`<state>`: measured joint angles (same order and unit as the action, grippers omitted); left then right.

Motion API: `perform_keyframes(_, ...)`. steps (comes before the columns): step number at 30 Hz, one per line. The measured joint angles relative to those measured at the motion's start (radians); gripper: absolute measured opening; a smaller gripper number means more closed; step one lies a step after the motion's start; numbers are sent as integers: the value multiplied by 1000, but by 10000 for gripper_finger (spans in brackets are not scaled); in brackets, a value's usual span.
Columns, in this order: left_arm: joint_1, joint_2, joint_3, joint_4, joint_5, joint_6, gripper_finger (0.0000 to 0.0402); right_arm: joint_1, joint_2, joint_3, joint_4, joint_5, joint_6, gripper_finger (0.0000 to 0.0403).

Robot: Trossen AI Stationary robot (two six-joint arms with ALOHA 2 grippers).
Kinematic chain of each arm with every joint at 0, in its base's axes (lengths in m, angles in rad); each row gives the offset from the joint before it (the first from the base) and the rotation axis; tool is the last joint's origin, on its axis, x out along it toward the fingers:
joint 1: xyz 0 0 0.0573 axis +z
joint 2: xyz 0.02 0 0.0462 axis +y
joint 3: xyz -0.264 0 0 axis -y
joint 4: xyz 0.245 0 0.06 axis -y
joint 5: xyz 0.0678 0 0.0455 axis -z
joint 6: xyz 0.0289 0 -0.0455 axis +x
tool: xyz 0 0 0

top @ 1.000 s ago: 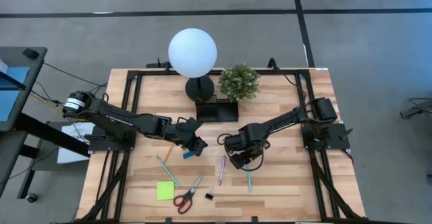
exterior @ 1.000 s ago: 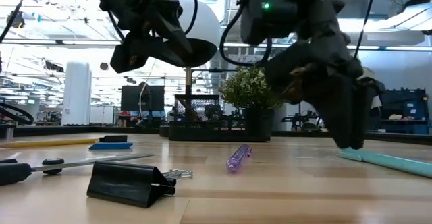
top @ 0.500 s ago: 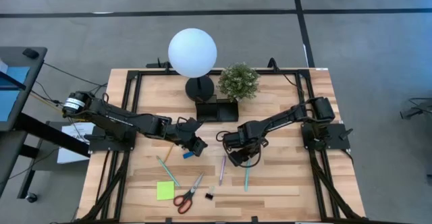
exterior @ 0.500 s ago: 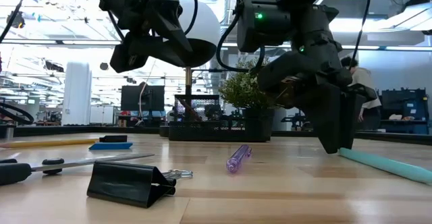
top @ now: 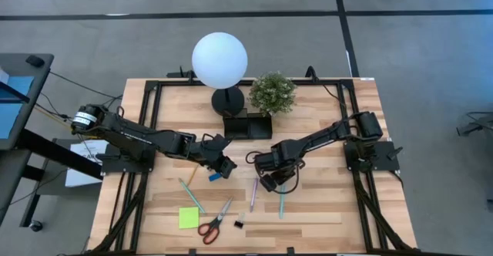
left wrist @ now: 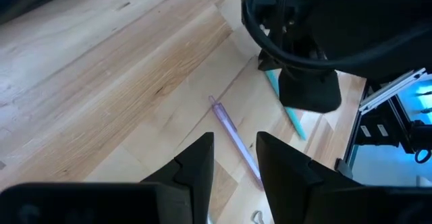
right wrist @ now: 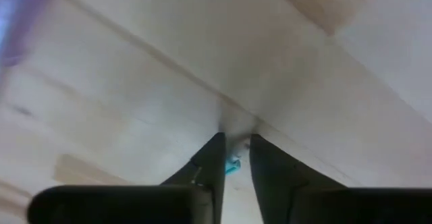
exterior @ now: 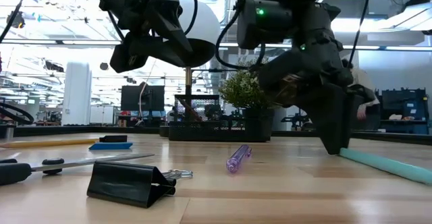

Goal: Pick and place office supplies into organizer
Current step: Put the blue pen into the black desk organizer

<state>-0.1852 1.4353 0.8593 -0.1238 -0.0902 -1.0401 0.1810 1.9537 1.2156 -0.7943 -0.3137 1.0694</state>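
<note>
Teal pen (top: 282, 204): lies on the surface right of the purple pen (top: 253, 193), well short of the organizer (top: 248, 126). Right end effector (top: 271, 184) has lowered and narrowed onto its upper end; firm grip unconfirmed. Left end effector (top: 224, 166) hovers, partly open, empty.

Teal pen (right wrist: 233, 164) mostly hidden between the right gripper (right wrist: 233, 158) fingers in the right wrist view, only a sliver showing; grip not certain. Purple pen (right wrist: 15, 21) blurred, cut by that picture's edge. Organizer (top: 248, 125) contents too small to tell from above. Scissors (exterior: 64, 164) cut off at the low view's left edge.
</note>
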Motion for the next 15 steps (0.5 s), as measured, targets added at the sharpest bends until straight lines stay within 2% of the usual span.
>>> perform_keyframes(6, 0, 0, 0, 0, -1, 0, 107, 3, 1, 0, 122, -3, -4, 7)
perform_keyframes(15, 0, 0, 0, 0, -2, 0, 107, 2, 1, 0, 164, 1, -31, 10)
